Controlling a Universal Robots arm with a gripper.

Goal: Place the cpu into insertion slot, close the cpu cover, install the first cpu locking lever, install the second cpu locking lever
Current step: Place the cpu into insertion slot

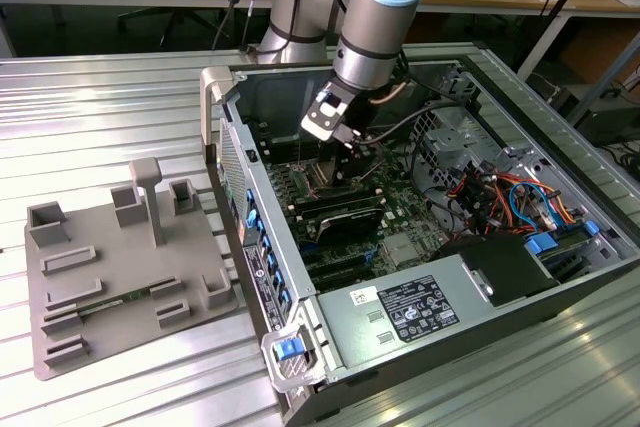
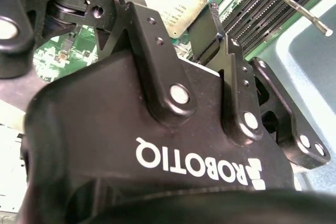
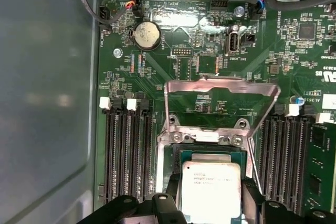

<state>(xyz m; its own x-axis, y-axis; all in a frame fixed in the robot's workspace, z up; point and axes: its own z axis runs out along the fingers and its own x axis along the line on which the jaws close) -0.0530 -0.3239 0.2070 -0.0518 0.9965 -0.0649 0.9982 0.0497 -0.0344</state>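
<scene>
Black gripper [image 2: 168, 1] clasps the cpu [image 3: 211, 192], a silver-faced square, over the insertion slot [image 3: 181, 157]. Its cpu cover [image 3: 220, 85] stands raised behind, with memory slots [image 3: 126, 150] close alongside.

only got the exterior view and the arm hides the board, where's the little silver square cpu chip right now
observer: In the first wrist view the small flat silver-grey square cpu lies inside the silver-rimmed dark square insertion slot. I cannot tell whether it is fully seated.
operator: ok and is the cover down on it
observer: No. The thin silver metal frame of the cpu cover stands tilted up from its hinge beside the slot, with green board showing through its square window.
</scene>
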